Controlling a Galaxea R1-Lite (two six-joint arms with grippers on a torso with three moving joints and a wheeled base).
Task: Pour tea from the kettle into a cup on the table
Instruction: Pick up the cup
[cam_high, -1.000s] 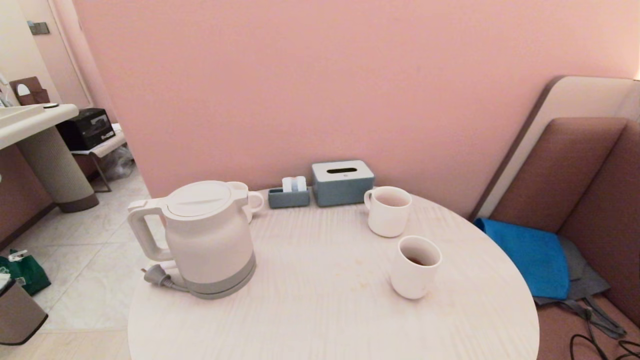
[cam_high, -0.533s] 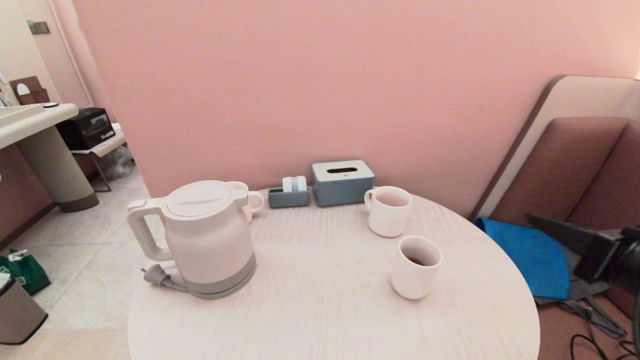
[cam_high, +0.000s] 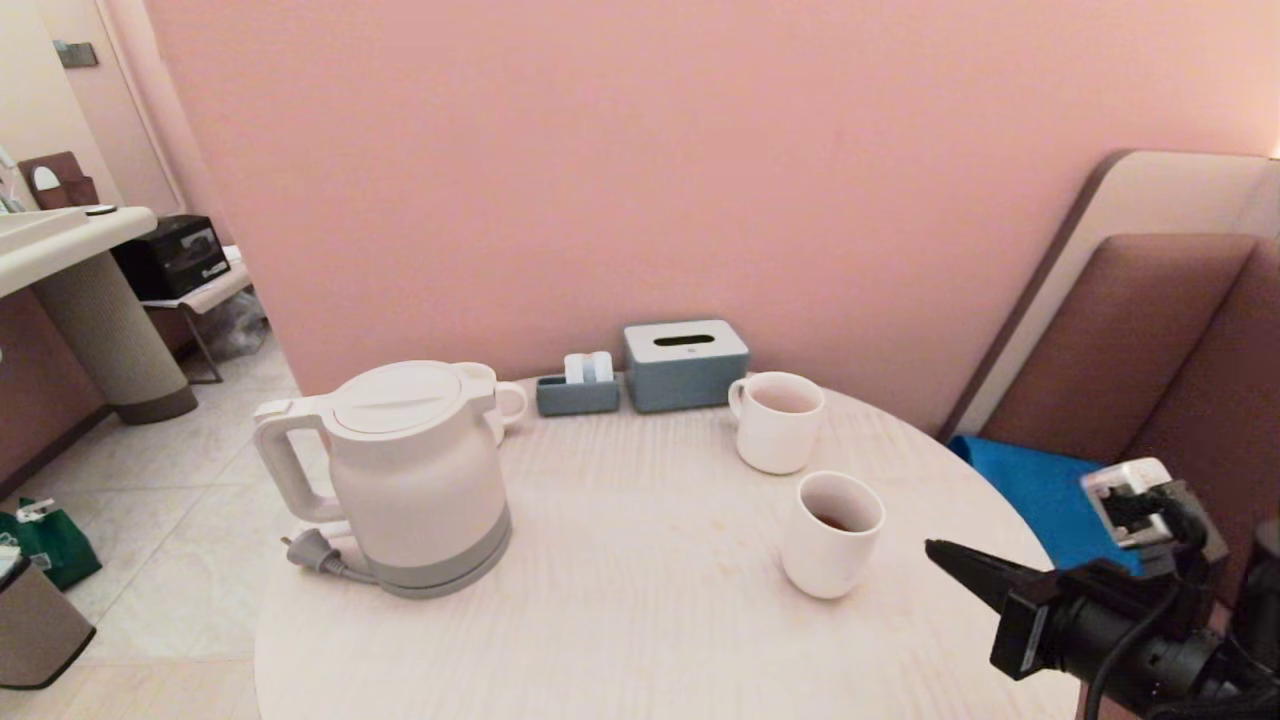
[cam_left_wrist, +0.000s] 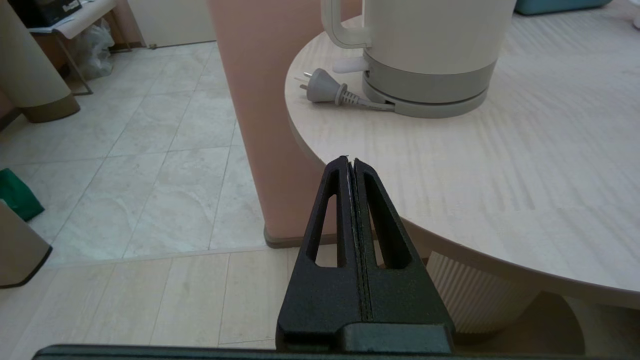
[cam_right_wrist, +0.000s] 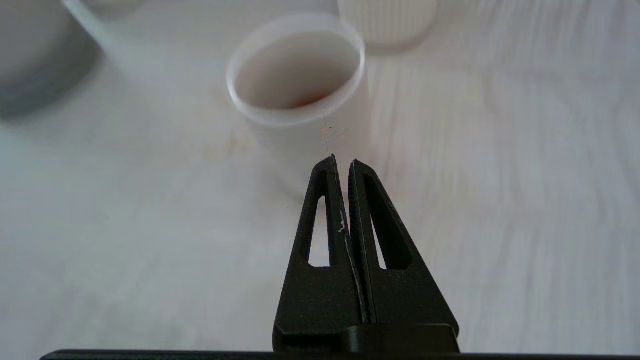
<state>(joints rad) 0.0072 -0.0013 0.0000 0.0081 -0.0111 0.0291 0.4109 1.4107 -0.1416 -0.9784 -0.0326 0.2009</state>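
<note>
The white kettle (cam_high: 415, 470) with its grey bottom band stands on the left of the round pale table (cam_high: 640, 640), handle turned left. The small white cup (cam_high: 832, 535) stands right of centre with a little dark tea (cam_high: 834, 522) at its bottom. My right gripper (cam_high: 935, 550) hovers over the table's right edge, shut and empty, its tip pointing at the cup (cam_right_wrist: 300, 100) a short way off; in the right wrist view the gripper (cam_right_wrist: 342, 161) lines up with it. My left gripper (cam_left_wrist: 350, 160) is shut and parked off the table's near-left edge, below the kettle (cam_left_wrist: 430, 45).
A handled mug (cam_high: 778, 422) stands behind the cup, and another mug (cam_high: 503, 400) behind the kettle. A grey tissue box (cam_high: 685, 365) and a small tray (cam_high: 578, 392) sit by the wall. The kettle's plug (cam_high: 315, 552) lies at the table's left edge. A blue cloth (cam_high: 1045, 495) lies on the bench.
My right arm has come into the head view from the right and swung down and left toward the cup. Nothing on the table has moved.
</note>
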